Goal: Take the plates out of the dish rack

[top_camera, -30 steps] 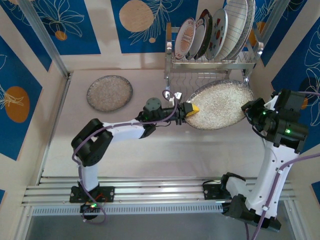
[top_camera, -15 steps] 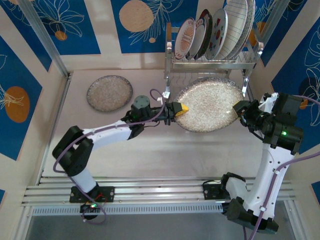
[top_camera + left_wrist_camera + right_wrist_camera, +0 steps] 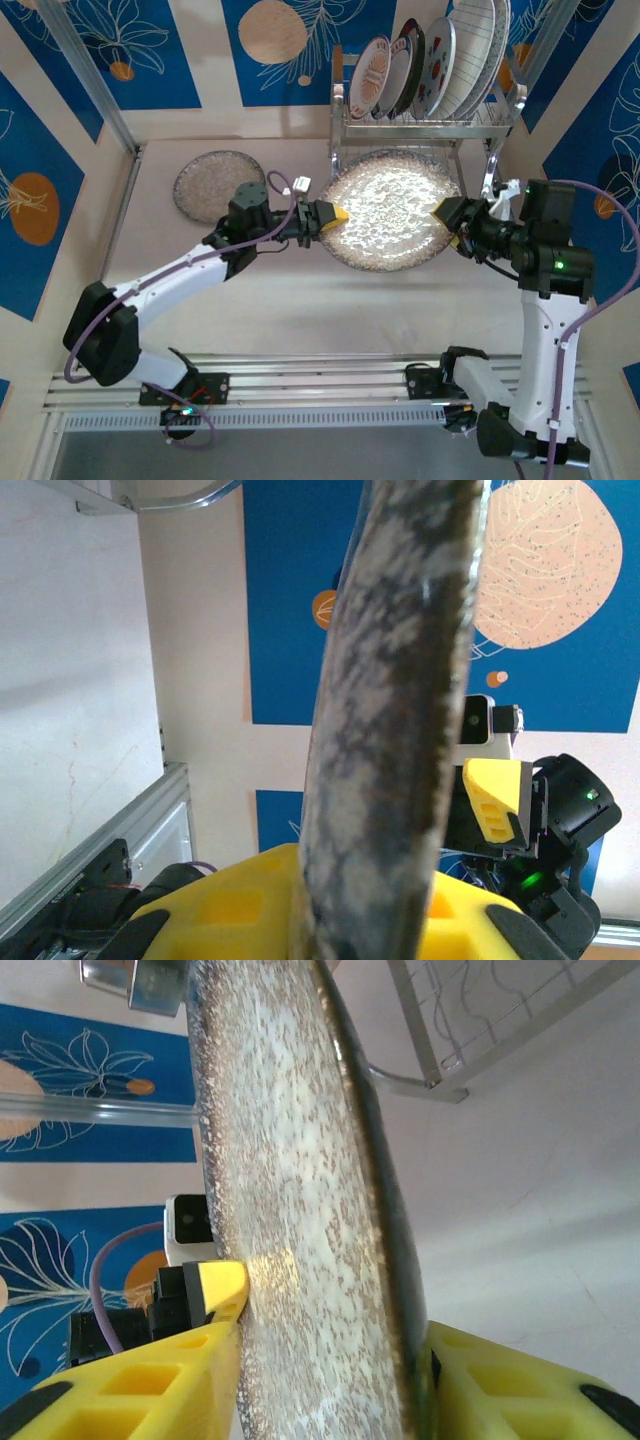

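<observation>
A large speckled grey plate hangs level above the table in front of the dish rack. My left gripper is shut on its left rim; in the left wrist view the plate's edge rises up between the yellow fingers of that gripper. My right gripper is at the plate's right rim. In the right wrist view the right gripper has its fingers spread, one on each side of the plate. Several plates stand upright in the rack's upper tier.
A smaller speckled plate lies flat on the table at the back left. The rack's chrome legs and lower wire shelf stand right behind the held plate. Blue patterned walls close in the table at the back and sides.
The big plate has travelled left and a little up in my left gripper. My right gripper followed it leftward and its jaws have spread apart from their earlier grip on the rim.
</observation>
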Motion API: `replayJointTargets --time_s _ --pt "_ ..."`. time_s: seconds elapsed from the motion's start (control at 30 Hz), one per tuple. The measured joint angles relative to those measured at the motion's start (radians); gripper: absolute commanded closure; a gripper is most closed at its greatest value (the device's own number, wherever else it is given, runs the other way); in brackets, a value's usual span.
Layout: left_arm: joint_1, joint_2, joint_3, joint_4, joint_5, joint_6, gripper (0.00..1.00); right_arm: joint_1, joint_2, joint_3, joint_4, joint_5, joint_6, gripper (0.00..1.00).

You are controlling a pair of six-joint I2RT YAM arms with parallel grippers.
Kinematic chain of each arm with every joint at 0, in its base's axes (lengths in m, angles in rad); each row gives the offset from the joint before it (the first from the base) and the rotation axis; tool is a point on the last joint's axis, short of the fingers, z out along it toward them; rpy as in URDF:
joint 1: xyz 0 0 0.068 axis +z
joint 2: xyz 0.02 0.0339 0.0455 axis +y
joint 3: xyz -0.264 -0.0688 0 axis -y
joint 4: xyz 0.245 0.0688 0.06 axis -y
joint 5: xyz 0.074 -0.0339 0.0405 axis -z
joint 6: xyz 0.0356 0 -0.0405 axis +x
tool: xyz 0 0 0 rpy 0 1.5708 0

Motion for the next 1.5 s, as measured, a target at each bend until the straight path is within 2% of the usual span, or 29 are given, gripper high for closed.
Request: replayJointTargets --time_s 0.2,0.4,0.8,0.97,1.17,1.5 --pt "0.072 -0.084 -0.023 -0.105 0.027 0.038 1.0 0.151 0.061 0.005 0.047 0.032 0.043 0.45" --pt "0.164 -0.166 -0.106 -0.122 0.044 0.01 1.0 0.325 0.138 0.016 0.124 0.122 0.085 0.45" --pt "0.328 -0.357 -0.242 -0.169 0.01 -0.062 1.0 0.628 0.291 0.055 0.341 0.402 0.155 0.41" --pt "0.383 -0.478 -0.277 -0.254 -0.067 -0.06 1.0 0.706 0.362 0.084 0.446 0.46 0.187 0.4" --pt "0.42 -0.63 -0.308 -0.373 -0.223 -0.054 1.0 0.769 0.55 0.242 0.472 0.488 0.19 0.39" --pt "0.423 -0.663 -0.311 -0.398 -0.438 -0.052 1.0 0.799 0.732 0.452 0.423 0.509 0.147 0.39"
